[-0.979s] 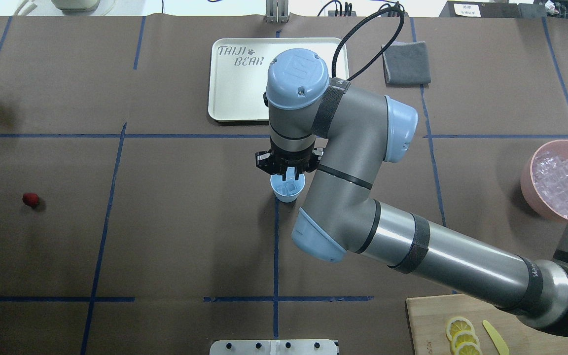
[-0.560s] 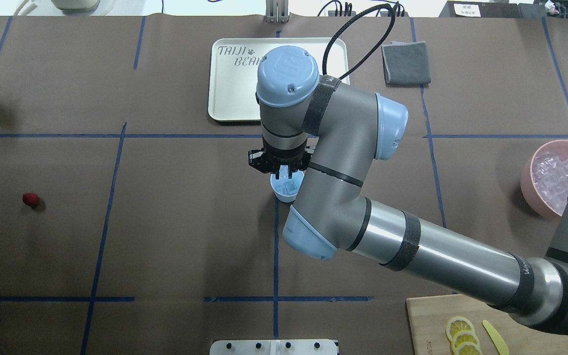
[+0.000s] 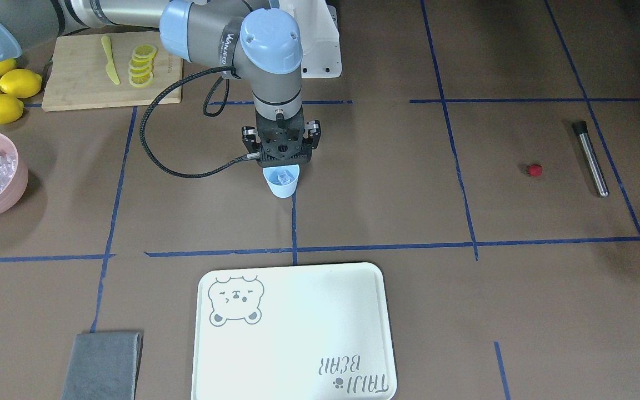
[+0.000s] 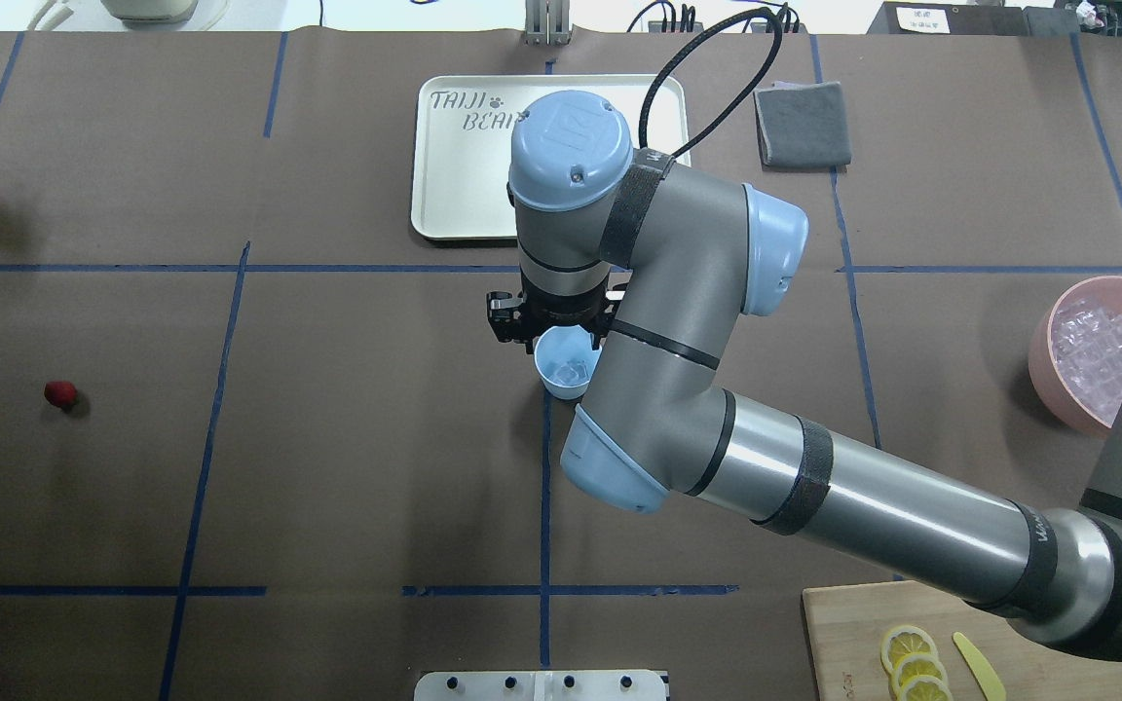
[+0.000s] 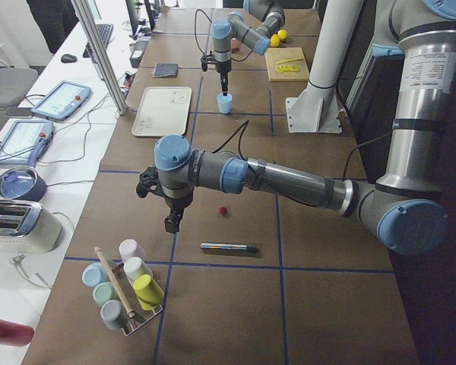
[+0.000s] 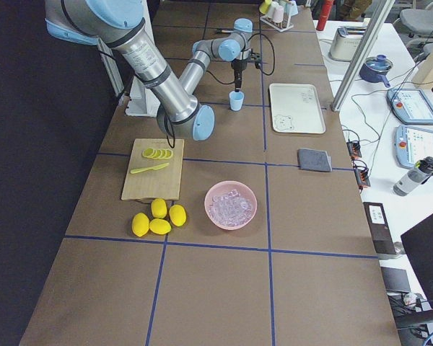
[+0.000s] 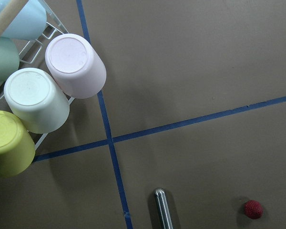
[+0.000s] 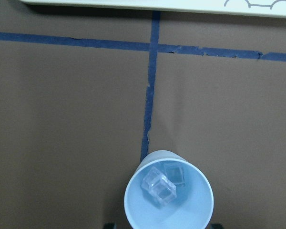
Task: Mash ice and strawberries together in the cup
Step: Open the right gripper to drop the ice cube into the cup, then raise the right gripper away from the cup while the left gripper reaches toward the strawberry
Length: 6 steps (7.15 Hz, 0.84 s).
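The light-blue cup (image 4: 564, 367) stands at the table's middle and holds two clear ice cubes (image 8: 158, 187). It also shows in the front view (image 3: 281, 183). My right gripper (image 4: 551, 328) hangs open and empty just above the cup's far rim, its linkages spread (image 3: 281, 161). The red strawberry (image 4: 59, 393) lies alone on the table far to the left, also in the left wrist view (image 7: 253, 209). My left gripper (image 5: 171, 223) hovers near the strawberry; I cannot tell whether it is open or shut.
A metal rod (image 3: 591, 158) lies beside the strawberry. A pink bowl (image 4: 1043, 355) of ice stands at the right. A white tray (image 4: 464, 175) and grey cloth (image 4: 803, 125) lie behind the cup. A cutting board (image 3: 75, 83), lemons (image 3: 3, 89) and a cup rack (image 7: 38, 105) are also here.
My right gripper has shifted slightly left and toward the tray, uncovering the cup's mouth. An ice cube has dropped from my right gripper into the cup. The strawberry has not moved.
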Available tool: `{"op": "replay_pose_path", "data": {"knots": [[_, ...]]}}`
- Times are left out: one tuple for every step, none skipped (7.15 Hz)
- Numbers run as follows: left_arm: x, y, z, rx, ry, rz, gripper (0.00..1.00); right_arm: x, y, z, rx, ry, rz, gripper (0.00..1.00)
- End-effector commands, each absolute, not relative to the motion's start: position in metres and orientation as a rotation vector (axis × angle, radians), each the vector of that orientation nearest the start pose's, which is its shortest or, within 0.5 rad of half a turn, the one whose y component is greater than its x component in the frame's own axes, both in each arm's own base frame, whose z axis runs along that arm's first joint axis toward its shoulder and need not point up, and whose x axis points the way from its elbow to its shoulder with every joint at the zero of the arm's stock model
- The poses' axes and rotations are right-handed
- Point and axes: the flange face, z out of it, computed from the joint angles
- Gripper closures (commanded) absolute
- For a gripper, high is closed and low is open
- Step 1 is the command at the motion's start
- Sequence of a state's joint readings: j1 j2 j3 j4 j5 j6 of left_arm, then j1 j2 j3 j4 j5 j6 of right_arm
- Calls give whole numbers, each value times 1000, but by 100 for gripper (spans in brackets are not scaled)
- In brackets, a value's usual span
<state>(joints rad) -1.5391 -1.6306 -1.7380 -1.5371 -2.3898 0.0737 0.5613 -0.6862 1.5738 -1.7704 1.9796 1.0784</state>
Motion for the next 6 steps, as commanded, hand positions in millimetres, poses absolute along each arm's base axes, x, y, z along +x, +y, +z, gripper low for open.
{"op": "replay_pose_path", "data": {"knots": [[-42, -521, 545, 200, 812, 184, 0, -550, -458, 135, 2, -784, -74, 1], [-19, -523, 543, 191, 807, 223, 0, -542, -464, 131, 11, -790, -61, 1], [-2, -523, 539, 155, 816, 183, 0, -525, -474, 128, 26, -801, -42, 1], [25, -519, 519, 133, 812, 149, 0, -488, -481, 135, 48, -817, -17, 1], [49, -511, 499, 111, 816, 103, 0, -444, -491, 153, 59, -820, 4, 1], [67, -503, 494, 124, 789, 64, 0, -393, -512, 172, 108, -817, 5, 1]]}}
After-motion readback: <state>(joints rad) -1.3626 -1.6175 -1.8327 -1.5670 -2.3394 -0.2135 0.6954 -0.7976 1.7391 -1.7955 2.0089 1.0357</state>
